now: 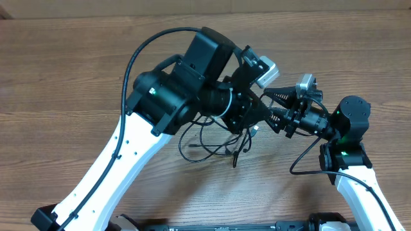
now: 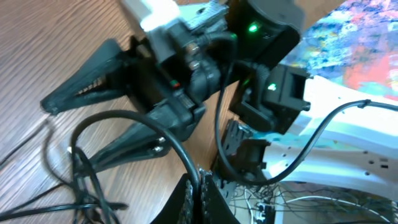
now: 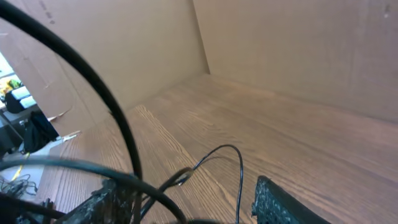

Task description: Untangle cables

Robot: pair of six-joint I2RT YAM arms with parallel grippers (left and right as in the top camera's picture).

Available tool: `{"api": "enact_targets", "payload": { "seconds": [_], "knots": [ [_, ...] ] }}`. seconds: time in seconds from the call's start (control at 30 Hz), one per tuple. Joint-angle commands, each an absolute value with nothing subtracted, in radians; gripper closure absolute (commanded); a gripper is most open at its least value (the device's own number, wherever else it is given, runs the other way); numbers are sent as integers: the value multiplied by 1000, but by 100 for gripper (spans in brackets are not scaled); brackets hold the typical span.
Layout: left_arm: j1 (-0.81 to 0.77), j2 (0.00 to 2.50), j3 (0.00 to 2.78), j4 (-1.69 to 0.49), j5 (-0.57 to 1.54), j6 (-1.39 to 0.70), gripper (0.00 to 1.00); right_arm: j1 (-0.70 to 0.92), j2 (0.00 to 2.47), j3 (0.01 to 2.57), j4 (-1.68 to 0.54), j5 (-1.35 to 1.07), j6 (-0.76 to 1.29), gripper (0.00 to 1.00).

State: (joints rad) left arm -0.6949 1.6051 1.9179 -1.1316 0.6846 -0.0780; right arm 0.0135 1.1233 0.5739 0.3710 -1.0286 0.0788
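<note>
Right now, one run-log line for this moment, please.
left gripper: shut on cable | right gripper: open, empty | other cables: tangled in midair

1 left pincer (image 2: 199,196), 1 right pincer (image 2: 65,132), 1 tangle of cables (image 2: 81,180)

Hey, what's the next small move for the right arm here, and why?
Probably ease the right gripper forward and close it on the thin cable loop that sits between its open fingers. The left gripper looks shut on another cable, so a second grip would likely let the two arms pull the tangle apart.
</note>
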Motion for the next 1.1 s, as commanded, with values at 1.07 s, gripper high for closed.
{"api": "enact_targets", "payload": {
  "seconds": [1.07],
  "knots": [
    [-751, 1599, 1933, -1505, 760, -81, 96, -173, 1122, 583, 293, -636, 187, 24]
  ]
}}
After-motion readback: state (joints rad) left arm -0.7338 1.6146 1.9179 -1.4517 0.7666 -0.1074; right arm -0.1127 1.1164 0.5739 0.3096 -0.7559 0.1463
